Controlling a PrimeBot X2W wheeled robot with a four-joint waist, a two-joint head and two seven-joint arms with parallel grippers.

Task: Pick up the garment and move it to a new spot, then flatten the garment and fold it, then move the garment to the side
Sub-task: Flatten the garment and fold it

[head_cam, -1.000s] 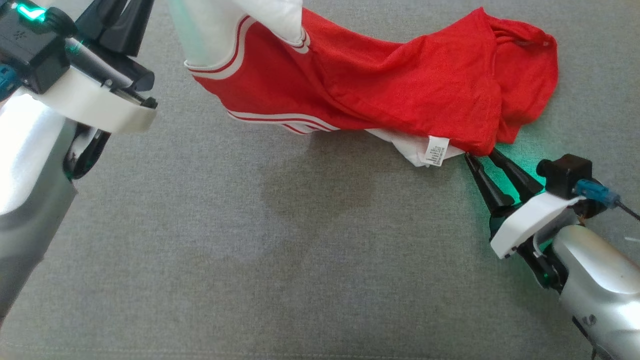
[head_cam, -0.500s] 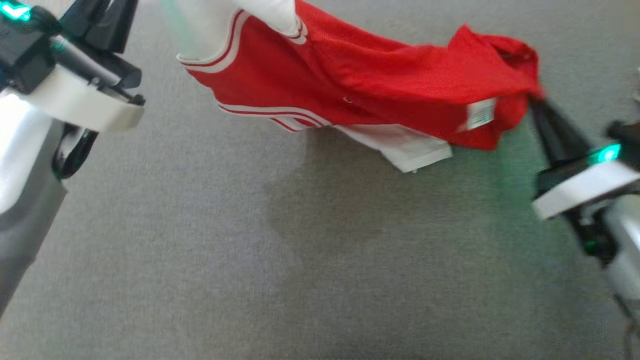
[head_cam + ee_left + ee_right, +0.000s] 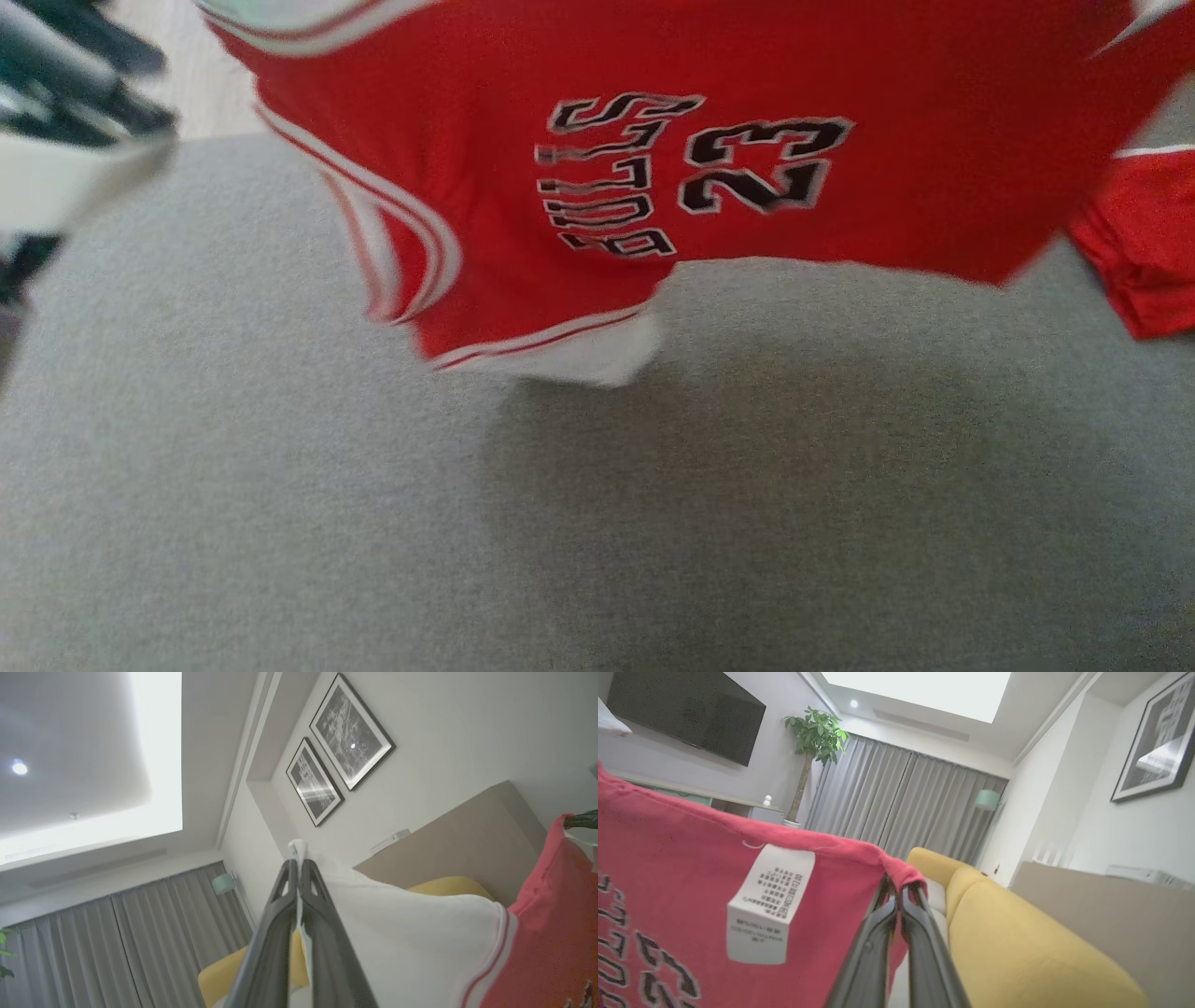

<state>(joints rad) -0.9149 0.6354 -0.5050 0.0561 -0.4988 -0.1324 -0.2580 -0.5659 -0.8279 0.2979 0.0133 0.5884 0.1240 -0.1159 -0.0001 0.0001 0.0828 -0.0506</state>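
Fabric of red-and-white mesh jersey point(image 3: 934, 93) looks light & limp to me, so edges are best hold: left gripper point(image 3: 299, 865) & right gripper point(image 3: 896, 891) both pinch them.

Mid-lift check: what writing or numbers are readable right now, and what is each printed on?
"BULLS": black, white-edged letters on the red jersey, turned sideways in the head view.
"23": same style, beside that word on the jersey.
Care label, a white tag on the jersey's red cloth: several printed lines, too small to read.
Letters at the lower left of the right wrist view: cut off by the edge, not readable.
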